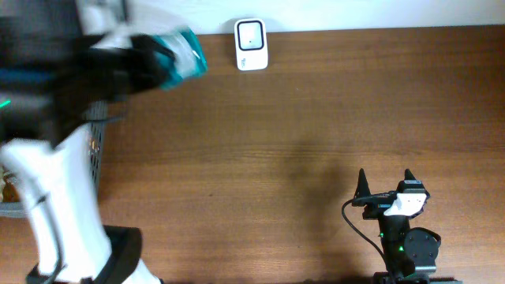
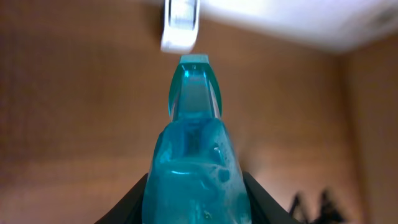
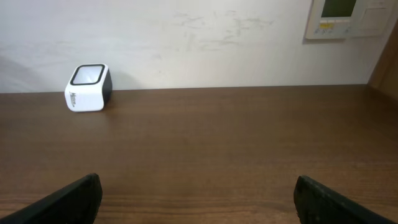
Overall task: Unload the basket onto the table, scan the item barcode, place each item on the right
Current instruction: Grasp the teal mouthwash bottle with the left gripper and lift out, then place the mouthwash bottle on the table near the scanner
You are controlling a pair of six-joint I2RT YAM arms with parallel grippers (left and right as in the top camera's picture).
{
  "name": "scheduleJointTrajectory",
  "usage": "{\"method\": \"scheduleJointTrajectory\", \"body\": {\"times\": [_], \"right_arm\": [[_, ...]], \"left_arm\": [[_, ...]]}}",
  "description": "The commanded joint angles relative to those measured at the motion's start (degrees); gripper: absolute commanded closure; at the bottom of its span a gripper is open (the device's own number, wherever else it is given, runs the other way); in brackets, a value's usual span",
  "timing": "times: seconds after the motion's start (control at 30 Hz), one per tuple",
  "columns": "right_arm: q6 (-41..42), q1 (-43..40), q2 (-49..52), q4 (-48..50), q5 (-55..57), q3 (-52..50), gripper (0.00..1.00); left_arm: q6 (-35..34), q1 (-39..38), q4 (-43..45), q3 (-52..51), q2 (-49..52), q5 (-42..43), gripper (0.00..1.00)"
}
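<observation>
The step in hand looks like carrying the item to the scanner. The left gripper [image 1: 154, 61], in the upper left of the overhead frame, is partly closed on a teal item [image 1: 183, 55]. In the left wrist view its 2 fingers [image 2: 134, 200] press on either side of the translucent body. The item is blurred, so I cannot tell exactly what it is, and no barcode shows.

It hangs above the table [image 1: 300, 134], well to the left of the white scanner [image 1: 251, 45] at top centre. In the wrist view the scanner sits just above the item's tip.

The right gripper [image 1: 386, 183], in the lower right, stands wide open and holds nothing.

The next move probably calls for bringing the item nearer the scanner window and turning its barcode side towards it.
</observation>
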Motion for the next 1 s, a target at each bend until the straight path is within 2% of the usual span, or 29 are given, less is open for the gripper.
{"method": "scheduleJointTrajectory", "body": {"times": [0.0, 0.17, 0.2, 0.33, 0.47, 0.6, 0.7, 0.9, 0.97], "right_arm": [[0.0, -0.3, -0.4, -0.2, 0.5, -0.5, 0.02], [0.0, -0.3, -0.4, -0.2, 0.5, -0.5, 0.02], [0.0, -0.3, -0.4, -0.2, 0.5, -0.5, 0.01], [0.0, -0.3, -0.4, -0.2, 0.5, -0.5, 0.02], [0.0, -0.3, -0.4, -0.2, 0.5, -0.5, 0.02], [0.0, -0.3, -0.4, -0.2, 0.5, -0.5, 0.02], [0.0, -0.3, -0.4, -0.2, 0.5, -0.5, 0.02], [0.0, -0.3, -0.4, -0.2, 0.5, -0.5, 0.02], [0.0, -0.3, -0.4, -0.2, 0.5, -0.5, 0.01]], "left_arm": [[0.8, -8.9, 4.2, -15.3, 0.4, -13.6, 1.00], [0.6, -14.8, 24.1, -41.2, 0.4, -16.2, 1.00], [0.0, -15.4, 30.8, -47.8, 0.4, -16.2, 1.00], [-3.4, -15.4, 44.0, -58.5, 0.4, -15.5, 1.00], [-4.3, -16.1, 53.9, -62.8, 0.4, -8.9, 1.00], [-4.3, -18.7, 55.9, -63.0, 0.5, -10.1, 1.00], [-4.3, -21.4, 55.2, -63.0, 0.8, -14.6, 1.00], [-4.3, -26.5, 54.2, -63.0, 3.3, -16.0, 0.99], [-4.3, -27.2, 54.2, -63.0, 4.3, -16.2, 0.88]]}}
